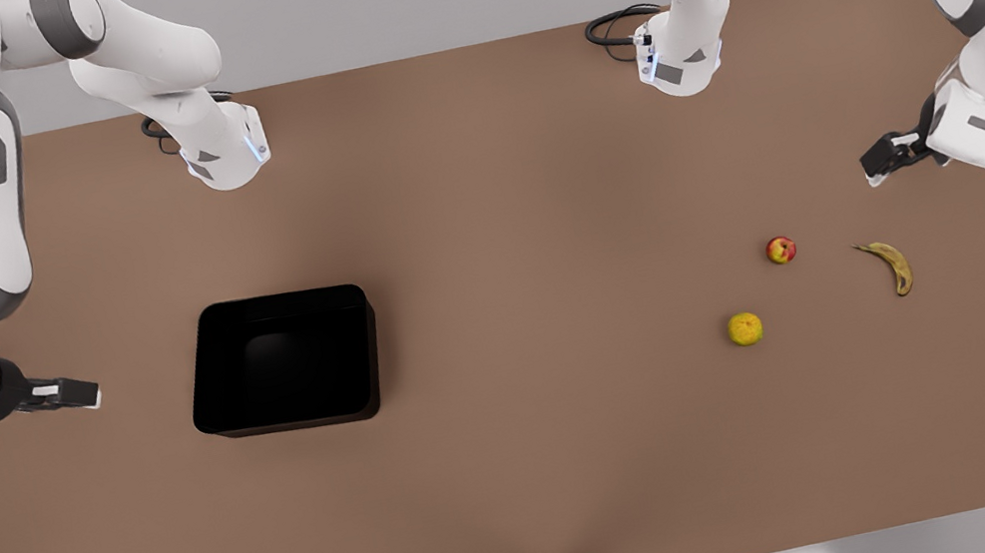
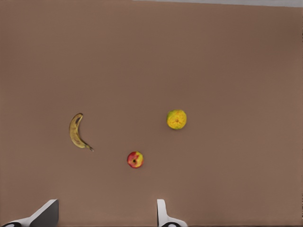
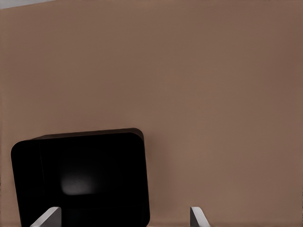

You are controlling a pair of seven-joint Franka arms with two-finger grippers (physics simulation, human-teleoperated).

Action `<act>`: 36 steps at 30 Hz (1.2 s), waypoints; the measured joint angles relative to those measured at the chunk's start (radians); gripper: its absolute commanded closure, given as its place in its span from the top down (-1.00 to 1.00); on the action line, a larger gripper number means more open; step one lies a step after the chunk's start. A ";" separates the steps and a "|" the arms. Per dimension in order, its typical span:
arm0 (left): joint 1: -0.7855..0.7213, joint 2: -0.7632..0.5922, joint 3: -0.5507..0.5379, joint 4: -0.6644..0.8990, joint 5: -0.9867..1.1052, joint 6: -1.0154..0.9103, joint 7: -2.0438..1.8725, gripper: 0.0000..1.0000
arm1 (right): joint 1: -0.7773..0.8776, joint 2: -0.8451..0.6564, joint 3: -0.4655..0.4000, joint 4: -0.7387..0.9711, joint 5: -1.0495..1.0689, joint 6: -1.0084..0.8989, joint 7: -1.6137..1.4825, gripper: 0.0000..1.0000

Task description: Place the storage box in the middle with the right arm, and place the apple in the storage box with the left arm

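The storage box [image 1: 283, 362] is a glossy black tub, empty, lying on the brown table toward the front view's left. My right gripper [image 1: 82, 392] hovers just off its left side, open and holding nothing; the right wrist view shows the box [image 3: 80, 177] beyond its fingertips [image 3: 48, 217]. The apple [image 1: 781, 250], red with yellow patches, rests on the front view's right. My left gripper [image 1: 878, 166] hangs open, up and to the right of it, well apart. In the left wrist view the apple [image 2: 135, 159] lies ahead of the gripper [image 2: 104, 220].
A yellow-orange round fruit [image 1: 745, 328] and a brown-spotted banana [image 1: 892, 265] lie close to the apple. Bare table stretches between the box and the fruit. Both arm bases [image 1: 228, 156] stand at the far edge with cables.
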State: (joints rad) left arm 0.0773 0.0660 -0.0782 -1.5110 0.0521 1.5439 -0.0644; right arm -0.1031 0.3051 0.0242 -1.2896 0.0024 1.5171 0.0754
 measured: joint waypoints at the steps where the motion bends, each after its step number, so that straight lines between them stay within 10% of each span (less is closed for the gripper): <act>1: -0.002 0.002 0.000 0.000 0.000 0.001 0.000 1.00 | 0.001 0.000 -0.001 -0.002 -0.001 -0.011 -0.007 1.00; 5: 0.014 0.130 -0.035 -0.063 0.001 -0.023 -0.008 1.00 | -0.057 -0.138 -0.002 -0.260 -0.001 0.070 -0.008 1.00; 13: 0.041 -0.076 -0.032 -0.886 -0.002 0.788 -0.008 1.00 | -0.209 -0.207 0.009 -0.690 -0.015 0.453 -0.156 1.00; 36: 0.136 0.252 -0.031 -0.899 -0.009 1.068 -0.006 1.00 | -0.163 -0.036 0.169 -0.886 -0.067 0.707 -0.071 1.00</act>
State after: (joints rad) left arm 0.2133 0.3184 -0.1089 -2.4099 0.0426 2.6124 -0.0705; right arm -0.2665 0.2693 0.1933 -2.1755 -0.0644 2.2243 0.0042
